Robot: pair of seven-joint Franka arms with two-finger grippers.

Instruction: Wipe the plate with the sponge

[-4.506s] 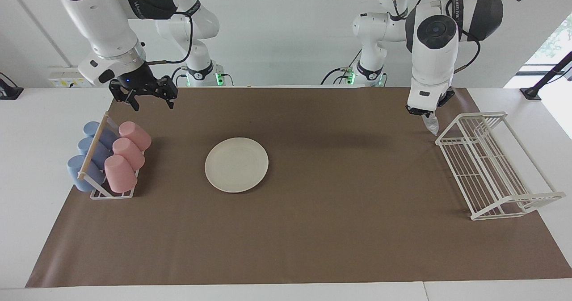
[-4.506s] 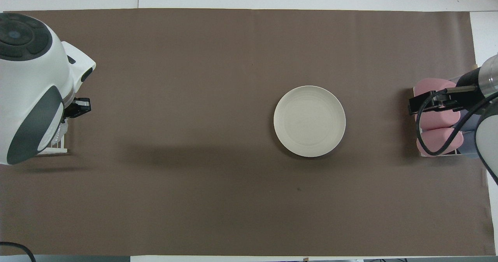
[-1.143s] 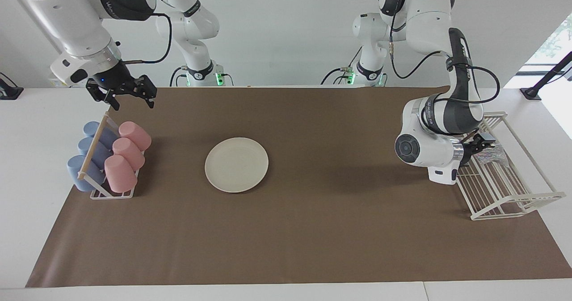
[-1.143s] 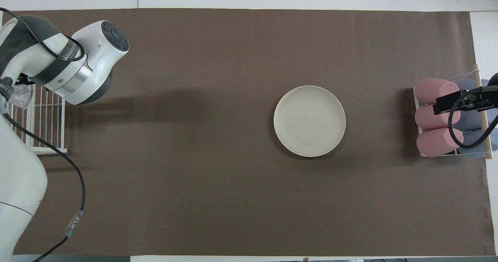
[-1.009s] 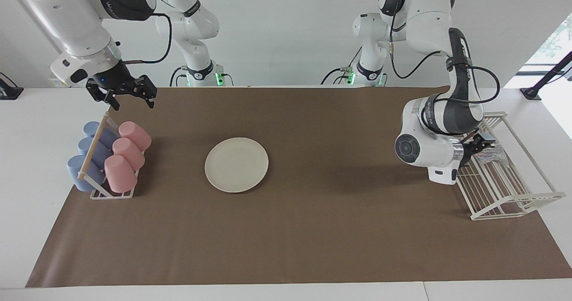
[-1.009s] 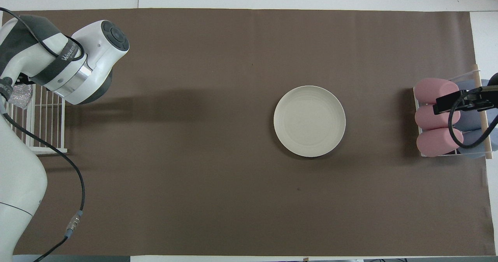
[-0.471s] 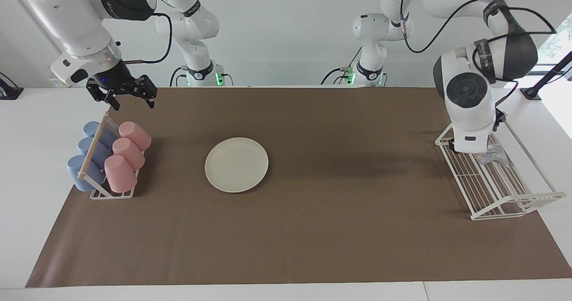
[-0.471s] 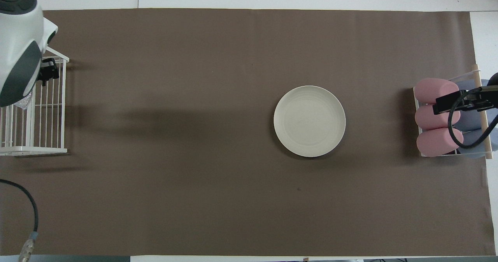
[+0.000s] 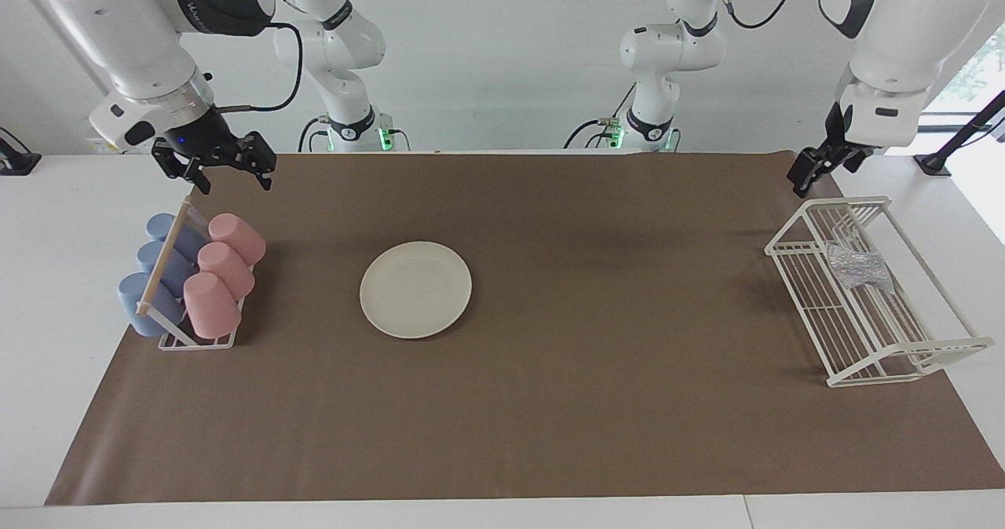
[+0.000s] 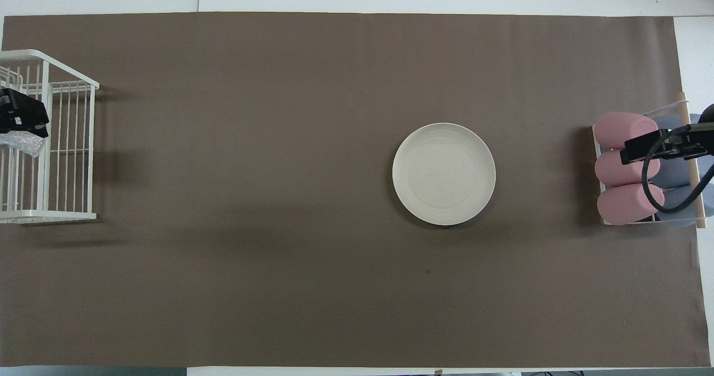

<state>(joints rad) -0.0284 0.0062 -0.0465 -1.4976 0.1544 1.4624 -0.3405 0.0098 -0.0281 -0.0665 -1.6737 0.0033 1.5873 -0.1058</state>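
The cream-white plate (image 9: 415,290) (image 10: 444,173) lies flat on the brown mat, toward the right arm's end of the table. The silvery speckled sponge (image 9: 860,267) (image 10: 22,143) lies loose inside the white wire rack (image 9: 785,244) (image 10: 67,153) at the left arm's end. My left gripper (image 9: 820,169) (image 10: 21,117) hangs open and empty, raised over the rack's robot-side end, apart from the sponge. Over the mat's short edge, above the cup rack, my right gripper (image 9: 235,182) (image 10: 657,144) waits open and empty.
A small rack (image 9: 177,258) (image 10: 693,158) holds three pink cups (image 9: 224,270) (image 10: 625,169) and three blue cups (image 9: 157,266) lying on their sides, beside the plate at the right arm's end. The brown mat (image 9: 597,403) covers most of the table.
My left arm has lifted up and back out of the wire rack, leaving the sponge lying in it. The right arm has moved back a little toward its end; the plate and the cups have not moved.
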